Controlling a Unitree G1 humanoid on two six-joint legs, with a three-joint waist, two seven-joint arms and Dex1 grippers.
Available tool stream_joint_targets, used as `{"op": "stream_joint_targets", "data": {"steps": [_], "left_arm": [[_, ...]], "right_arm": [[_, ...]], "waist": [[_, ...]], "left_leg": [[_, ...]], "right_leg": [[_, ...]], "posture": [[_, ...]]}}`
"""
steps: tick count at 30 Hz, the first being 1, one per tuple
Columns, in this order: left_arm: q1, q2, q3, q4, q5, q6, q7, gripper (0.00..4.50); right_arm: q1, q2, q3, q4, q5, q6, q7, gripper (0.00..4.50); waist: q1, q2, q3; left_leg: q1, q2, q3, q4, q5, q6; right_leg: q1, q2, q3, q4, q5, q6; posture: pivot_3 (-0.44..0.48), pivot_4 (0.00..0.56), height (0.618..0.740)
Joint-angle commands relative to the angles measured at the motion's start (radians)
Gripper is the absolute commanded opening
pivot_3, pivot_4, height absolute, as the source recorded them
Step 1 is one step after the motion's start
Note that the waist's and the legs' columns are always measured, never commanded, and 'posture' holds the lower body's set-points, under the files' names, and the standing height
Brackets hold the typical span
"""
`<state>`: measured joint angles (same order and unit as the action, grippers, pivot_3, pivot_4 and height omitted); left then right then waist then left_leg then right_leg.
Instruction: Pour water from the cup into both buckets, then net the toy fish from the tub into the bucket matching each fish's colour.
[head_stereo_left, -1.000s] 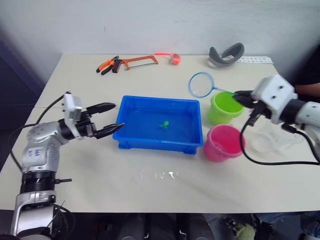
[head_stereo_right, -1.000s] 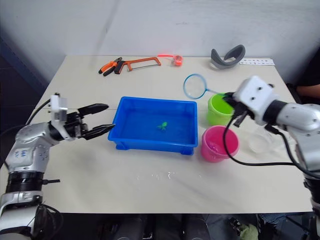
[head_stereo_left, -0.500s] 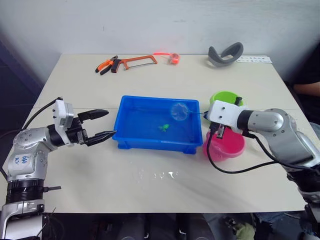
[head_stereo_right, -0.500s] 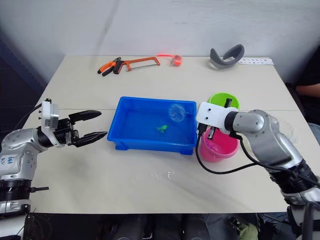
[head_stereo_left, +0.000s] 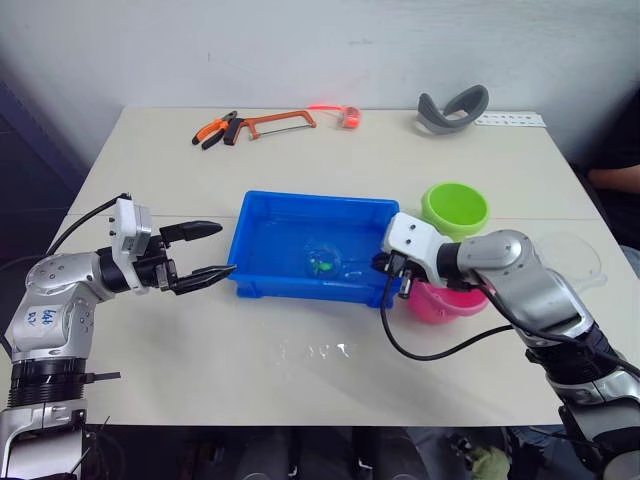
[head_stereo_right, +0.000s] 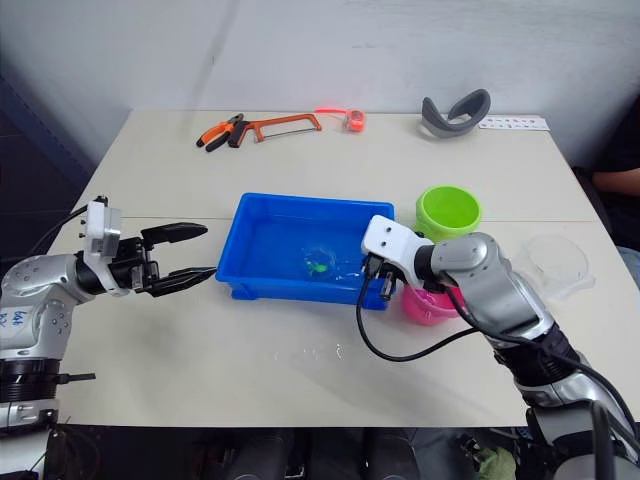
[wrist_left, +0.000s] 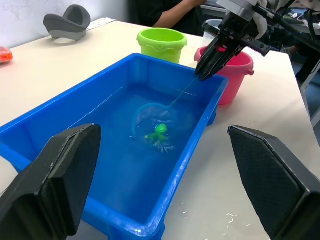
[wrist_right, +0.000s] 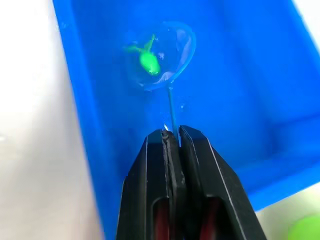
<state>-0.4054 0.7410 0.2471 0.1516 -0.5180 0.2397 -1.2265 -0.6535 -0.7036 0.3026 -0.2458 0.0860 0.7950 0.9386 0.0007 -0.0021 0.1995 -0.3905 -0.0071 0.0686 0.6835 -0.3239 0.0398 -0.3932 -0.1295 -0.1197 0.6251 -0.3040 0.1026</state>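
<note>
Net lowered from above the buckets into the tub, now ringing the last green fish.

Right gripper (wrist_right: 171, 134), clamped on the net (wrist_right: 162, 55) handle, holds the hoop in the tub (head_stereo_left: 262, 283) around the green fish (wrist_left: 158, 133). Left gripper (head_stereo_left: 212, 250) hangs open just beside the tub. Green bucket (head_stereo_left: 454, 209) and pink bucket (head_stereo_right: 428, 306) stand beside the tub; cup (head_stereo_right: 553, 263) lies beyond them. Risk: a fast or tilted lift could spill the fish, or the handle could clip the tub wall.
</note>
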Motion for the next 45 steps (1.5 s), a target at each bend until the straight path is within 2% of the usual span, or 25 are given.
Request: {"op": "stream_joint_targets", "data": {"steps": [1,5,12,16,22,28,32,37,41,45], "left_arm": [[-0.011,0.014,-0.001,-0.029,-0.006,-0.003,-0.005,4.42],[-0.026,0.009,-0.013,-0.023,-0.006,-0.006,-0.011,4.42],[-0.08,-0.008,-0.046,-0.001,-0.004,-0.016,-0.022,4.42],[-0.112,-0.031,-0.054,0.003,-0.013,-0.011,-0.012,4.42],[-0.157,-0.103,-0.069,-0.029,-0.048,0.101,0.064,4.42],[-0.194,-0.161,-0.122,-0.08,-0.044,0.139,0.099,4.42],[-0.231,-0.21,-0.142,-0.093,-0.052,0.16,0.128,4.42],[-0.273,-0.278,-0.153,-0.106,-0.069,0.198,0.178,4.42],[-0.282,-0.324,-0.17,-0.113,-0.063,0.206,0.204,4.42],[-0.279,-0.334,-0.18,-0.108,-0.059,0.204,0.205,4.42]], "right_arm": [[-0.058,0.031,-0.116,-0.025,0.14,0.25,0.014,0.0],[-0.111,0.095,-0.237,0.008,0.268,0.464,0.007,0.0],[-0.188,0.127,-0.399,0.058,0.4,0.694,-0.023,0.0],[-0.209,0.112,-0.466,0.054,0.449,0.747,-0.042,0.0],[-0.185,0.026,-0.541,-0.025,0.522,0.754,-0.061,0.0],[-0.191,-0.05,-0.684,-0.066,0.59,0.816,-0.089,0.0],[-0.173,-0.133,-0.75,-0.05,0.617,0.814,-0.104,0.0],[-0.107,-0.26,-0.767,0.013,0.579,0.726,-0.123,0.0],[-0.02,-0.321,-0.768,0.117,0.52,0.612,-0.156,0.0],[0.073,-0.336,-0.718,0.174,0.439,0.41,-0.168,0.0]], "waist": [[-0.002,0.0,0.0],[-0.003,0.0,0.0],[-0.001,0.0,0.0],[-0.002,0.0,0.0],[-0.002,0.0,0.0],[-0.001,0.0,0.0],[0.0,0.0,0.0],[0.006,0.0,0.0],[0.008,0.0,0.0],[0.007,0.0,0.0]], "left_leg": [[0.0,0.0,0.0,0.0,0.0,0.0],[0.0,0.0,0.0,0.0,0.0,0.0],[0.0,0.0,0.0,-0.001,0.0,0.0],[-0.001,0.0,0.0,-0.001,0.0,0.0],[-0.001,-0.001,0.0,-0.001,0.0,0.0],[-0.001,-0.001,0.0,-0.001,0.0,0.0],[-0.001,-0.001,0.001,-0.001,0.0,0.0],[-0.001,-0.001,0.001,-0.001,0.0,0.0],[0.0,-0.001,0.002,-0.001,0.0,0.0],[0.0,-0.001,0.003,-0.001,0.0,0.0]], "right_leg": [[0.0,0.0,0.0,0.0,0.0,0.0],[0.0,-0.001,0.0,0.0,0.0,0.0],[-0.001,0.0,0.001,0.0,0.0,0.0],[-0.001,0.0,0.002,0.0,0.0,0.0],[-0.001,0.0,0.003,0.0,0.0,0.0],[-0.001,0.0,0.003,0.0,0.0,0.0],[-0.001,0.0,0.003,0.0,0.0,0.0],[-0.001,0.0,0.003,0.0,0.0,0.0],[-0.001,0.001,0.004,0.0,0.0,0.0],[-0.001,0.001,0.004,0.0,0.0,0.0]], "posture": [[0.0,0.15,0.74],[0.0,0.15,0.74],[0.0,0.15,0.74],[0.0,0.15,0.74],[0.0,0.15,0.74],[0.0,0.15,0.74],[0.0,0.15,0.74],[0.0,0.15,0.74],[0.0,0.15,0.74],[0.0,0.15,0.74]]}}
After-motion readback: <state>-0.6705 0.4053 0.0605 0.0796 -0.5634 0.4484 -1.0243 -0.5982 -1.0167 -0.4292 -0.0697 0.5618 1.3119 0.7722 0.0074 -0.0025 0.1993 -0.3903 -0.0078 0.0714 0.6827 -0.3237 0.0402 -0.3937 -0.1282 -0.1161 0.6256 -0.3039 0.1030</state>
